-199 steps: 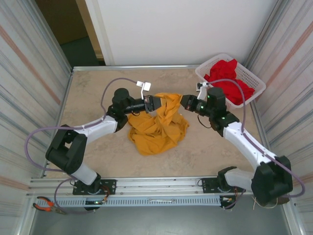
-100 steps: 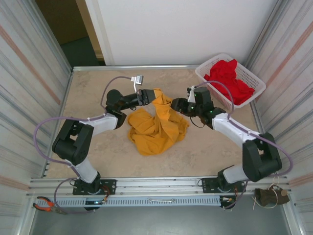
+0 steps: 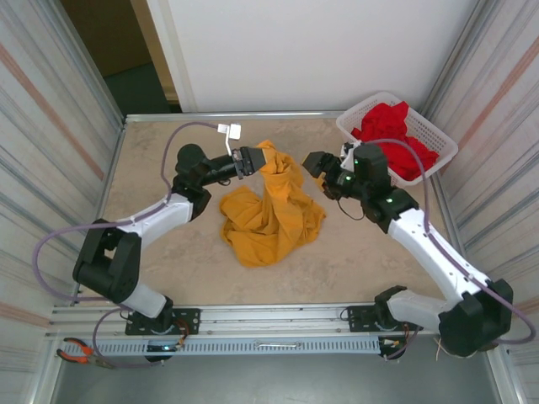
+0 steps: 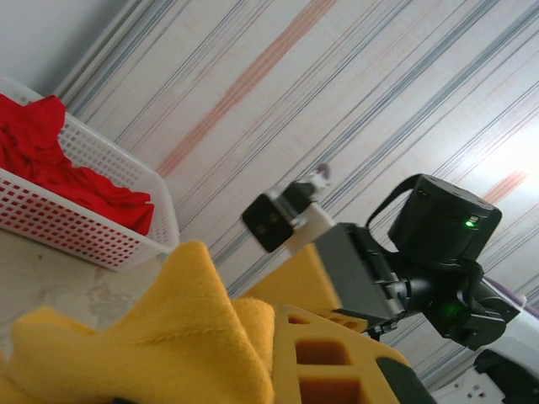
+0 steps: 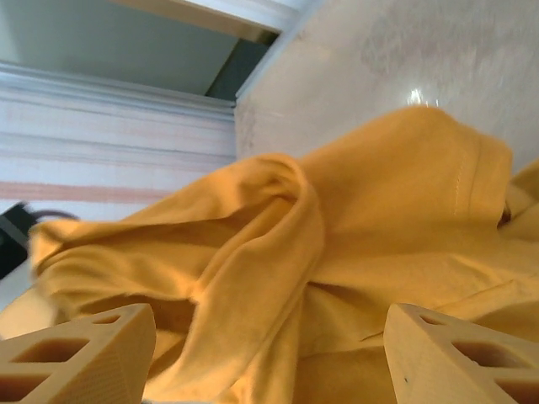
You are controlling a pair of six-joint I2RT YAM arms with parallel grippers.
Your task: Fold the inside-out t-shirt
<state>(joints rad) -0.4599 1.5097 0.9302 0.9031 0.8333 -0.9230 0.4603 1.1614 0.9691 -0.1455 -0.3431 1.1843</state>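
Left gripper (image 3: 255,160) pinches bunched mustard t-shirt (image 3: 274,219) aloft; right gripper (image 3: 311,162) gapes empty nearby. Risk: single-point hold lets cloth twist, sag, slip into tangle.

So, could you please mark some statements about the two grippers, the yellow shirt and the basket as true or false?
1. The left gripper is shut on the yellow t-shirt and holds one part of it raised. True.
2. The right gripper grips the shirt too. False: its jaws stand open, apart from the cloth.
3. The red garment lies in the white basket. True.
4. The basket stands at the far left corner of the table. False: it stands at the far right corner.
5. The shirt lies flat and spread out. False: it is a crumpled heap.
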